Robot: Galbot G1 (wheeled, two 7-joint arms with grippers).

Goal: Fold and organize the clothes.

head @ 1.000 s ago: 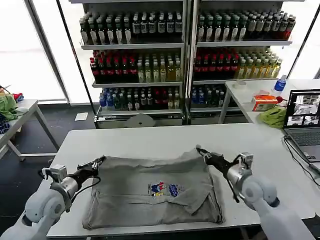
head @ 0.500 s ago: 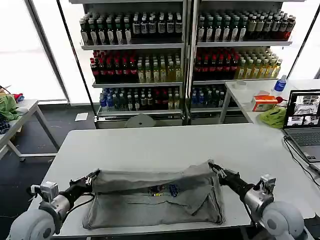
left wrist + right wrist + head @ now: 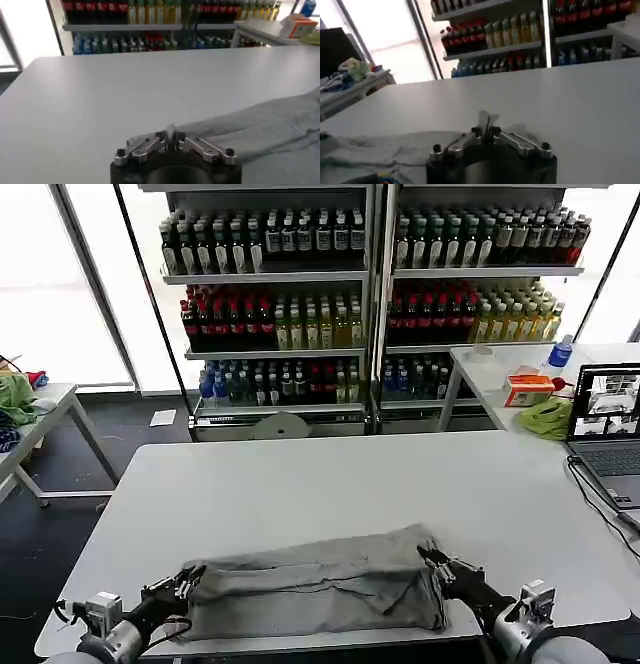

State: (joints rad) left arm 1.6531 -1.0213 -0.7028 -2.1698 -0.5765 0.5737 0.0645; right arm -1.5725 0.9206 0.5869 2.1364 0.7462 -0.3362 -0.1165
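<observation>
Shelves of bottled drinks [image 3: 370, 294] are standing behind a pale grey desk [image 3: 330, 484], and a laptop [image 3: 605, 419] is sitting at its right side. The grey shirt [image 3: 315, 589] is lying near the desk's front edge, doubled over into a long band. The left gripper [image 3: 183, 582] is pinching the band's left corner with its fingers closed on the cloth; the right gripper [image 3: 437, 567] is pinching the right corner the same way. To finish this fold well, I judge both corners should be lowered together, level and taut, so the upper layer is lying square before release. The left wrist view is showing fabric nipped between the closed fingers [image 3: 161, 138]. The right wrist view is showing a pinched tuft [image 3: 485, 121] and a scrap of the coloured print [image 3: 382, 176].
</observation>
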